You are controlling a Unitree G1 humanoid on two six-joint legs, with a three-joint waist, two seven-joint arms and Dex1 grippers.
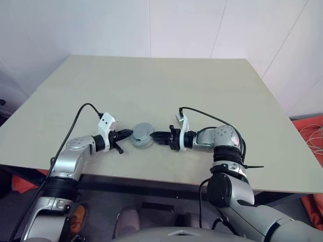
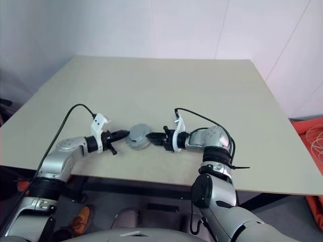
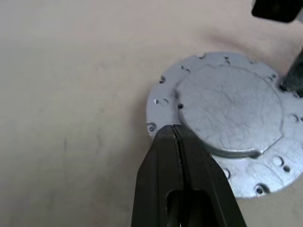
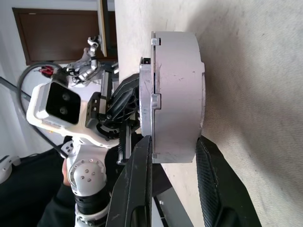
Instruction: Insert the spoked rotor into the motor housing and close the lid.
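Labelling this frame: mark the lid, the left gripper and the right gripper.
lid [image 3: 229,106]: left wrist view, on the raised plain grey centre of its top face.
left gripper [image 1: 128,134]: left eye view, at its black tips by the lid's edge.
right gripper [image 4: 174,156]: right wrist view, midway between its tips.

Counter: one, broad, flat, pale beige matte top, dark underside along the 6 o'clock edge.
Wall: white, plain, behind the counter at 12 o'clock, faint panel seams running to 3 o'clock.
Floor: dark grey, at 4 o'clock.
Orange-red item: at 3 o'clock, pale looped cord on it.
Shoe: orange-brown, at 7 o'clock.
Light: soft, even, diffuse.
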